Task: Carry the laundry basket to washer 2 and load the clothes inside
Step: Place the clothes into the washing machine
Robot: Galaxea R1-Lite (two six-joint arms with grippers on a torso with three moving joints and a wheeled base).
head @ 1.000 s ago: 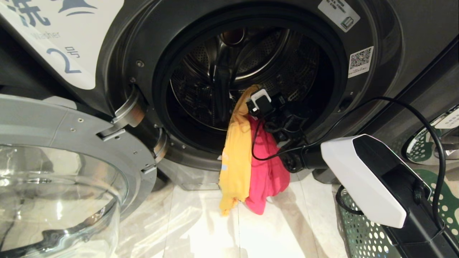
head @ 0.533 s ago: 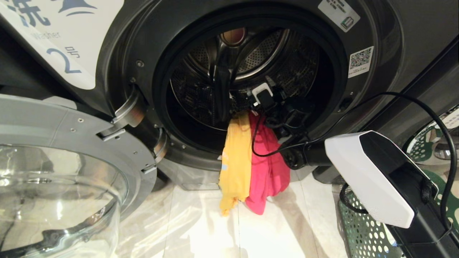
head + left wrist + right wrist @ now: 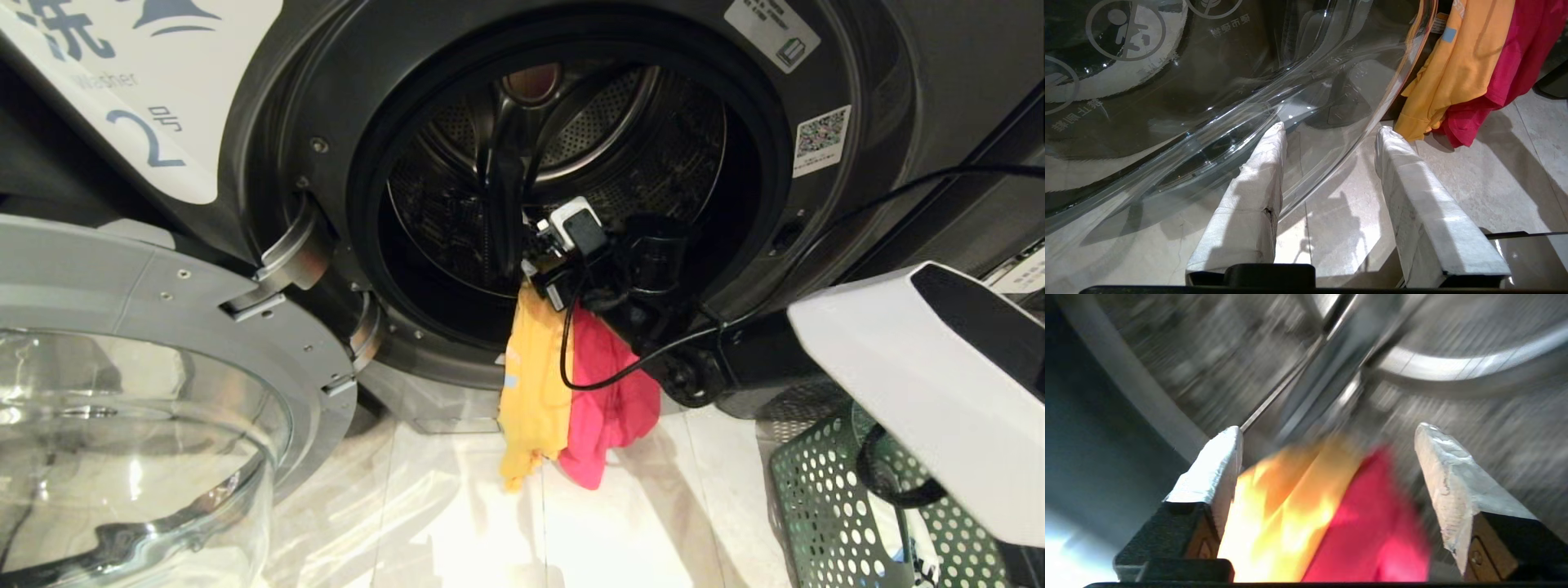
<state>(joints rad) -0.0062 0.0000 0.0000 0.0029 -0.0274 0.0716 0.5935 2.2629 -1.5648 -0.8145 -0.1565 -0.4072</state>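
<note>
Washer 2 stands with its glass door swung open to the left. A yellow-orange garment and a red-pink one, the clothes, hang over the lower lip of the drum mouth down towards the floor. My right gripper is inside the drum mouth just above them. In the right wrist view it is open, with the yellow and red cloth lying loose between the fingers. The green laundry basket stands at the lower right. My left gripper hangs open and empty beside the glass door.
The open door fills the lower left of the head view. My right forearm and its black cable cross above the basket. Pale floor tiles lie between the door and the basket.
My right gripper has opened and let go of the clothes. Their top ends have dropped onto the drum lip. The gripper has shifted a little left inside the opening.
</note>
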